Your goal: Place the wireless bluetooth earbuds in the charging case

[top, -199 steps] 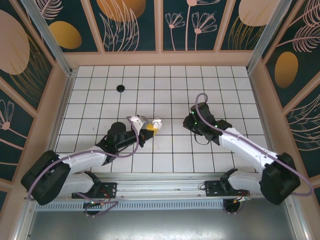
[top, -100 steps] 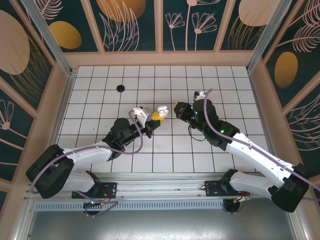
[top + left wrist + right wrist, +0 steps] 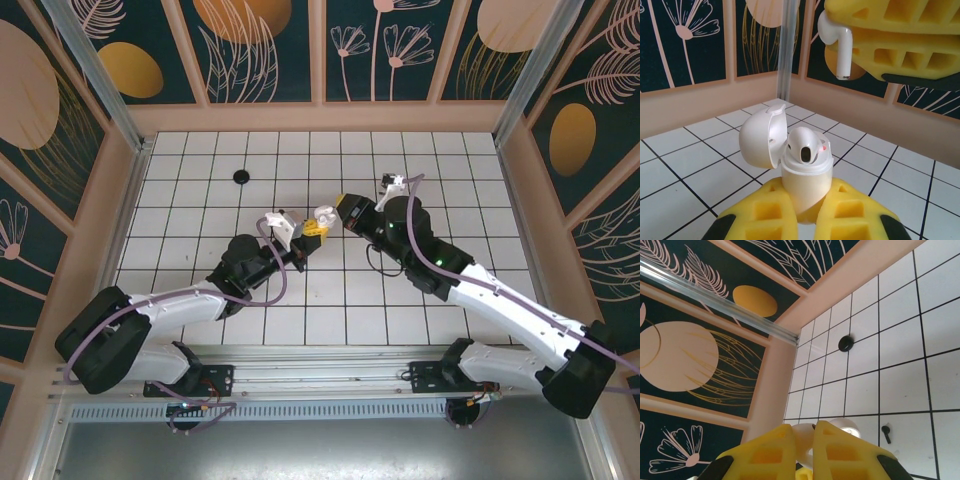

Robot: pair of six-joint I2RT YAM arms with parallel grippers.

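The charging case (image 3: pixel 805 175) is a small, glossy white box held upright and clear of the worktop (image 3: pixel 450 170), near the middle of the tiled surface in the overhead view (image 3: pixel 325 214). Its lid (image 3: pixel 760 140) is swung open to one side. One white earbud (image 3: pixel 807 145) sits in a slot of the case, its rounded head with a dark opening poking above the rim; the slot beside it cannot be made out clearly.

The left fingers (image 3: pixel 765 210) are clamped on the lower body of the case, one yellow pad pressing each side. From overhead, they (image 3: pixel 310 232) reach out from the left arm towards the centre of the worktop.

The second earbud (image 3: pixel 840 45) hangs above the case and off to one side, apart from it. It is white too, with its stem pointing down and a dark tip at the end. The right fingers (image 3: pixel 900 45) are closed on its head, pinching it between the yellow pads. In the right wrist view, the bud (image 3: pixel 802 435) shows as a white bulge in the narrow gap between those fingers (image 3: pixel 765 455), with a rounded white part of the case (image 3: pixel 845 426) just beyond. From overhead, the right fingers (image 3: pixel 350 208) sit just beside the case, so the two arms meet tip to tip.

Well apart from all this, towards the far left corner of the worktop, lies a small round black object (image 3: pixel 241 177) – also visible past the right fingers (image 3: pixel 845 343). Patterned dark panels with pale wooden frames wall the worktop in.
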